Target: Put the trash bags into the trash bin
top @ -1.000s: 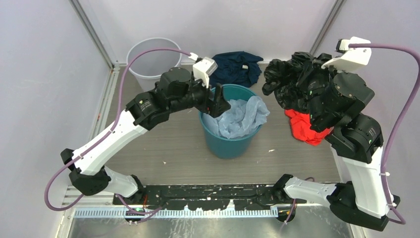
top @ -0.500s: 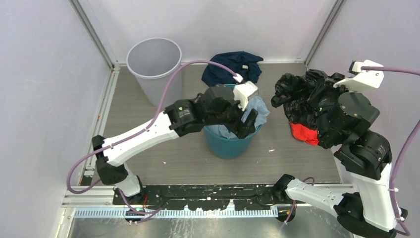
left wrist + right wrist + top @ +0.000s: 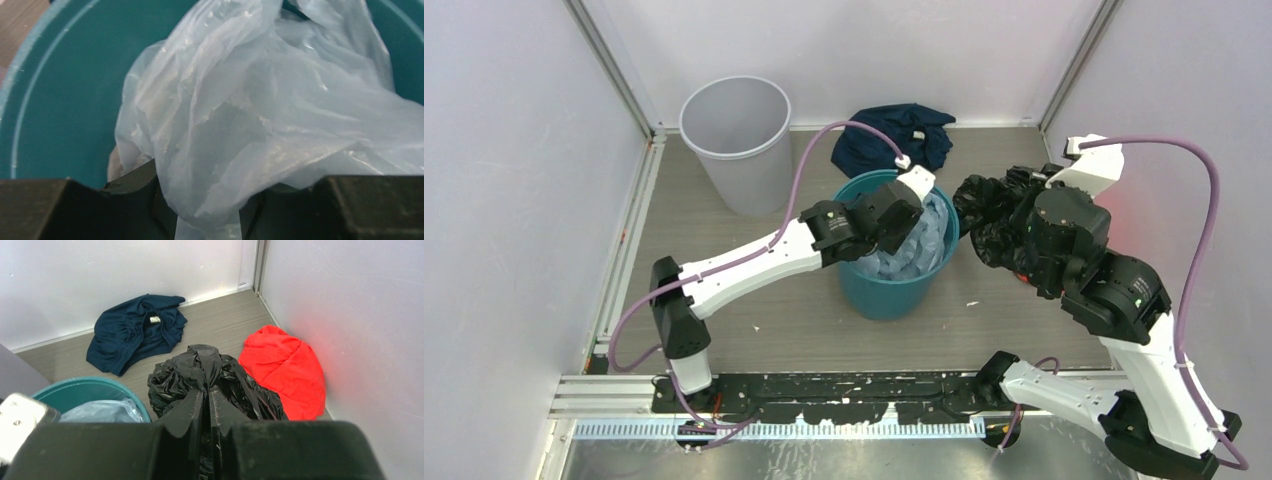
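Note:
The black trash bag [image 3: 986,208] hangs bunched from my right gripper [image 3: 1012,232], just right of the teal bin and above the floor. In the right wrist view the gripper [image 3: 207,396] is shut on the bag's [image 3: 176,380] gathered neck. The light grey trash bin [image 3: 736,140] stands upright at the back left, with nothing showing inside it. My left gripper [image 3: 906,222] is down in the teal bin [image 3: 889,295]. In the left wrist view its jaws [image 3: 207,200] pinch a fold of the pale blue translucent bag [image 3: 260,100].
A navy cloth [image 3: 894,135] lies on the floor behind the teal bin. A red cloth bundle [image 3: 282,370] lies by the right wall, mostly hidden under my right arm in the top view. Walls enclose the floor on three sides.
My left gripper went down into the teal bin. My right arm moved lower with the black bag.

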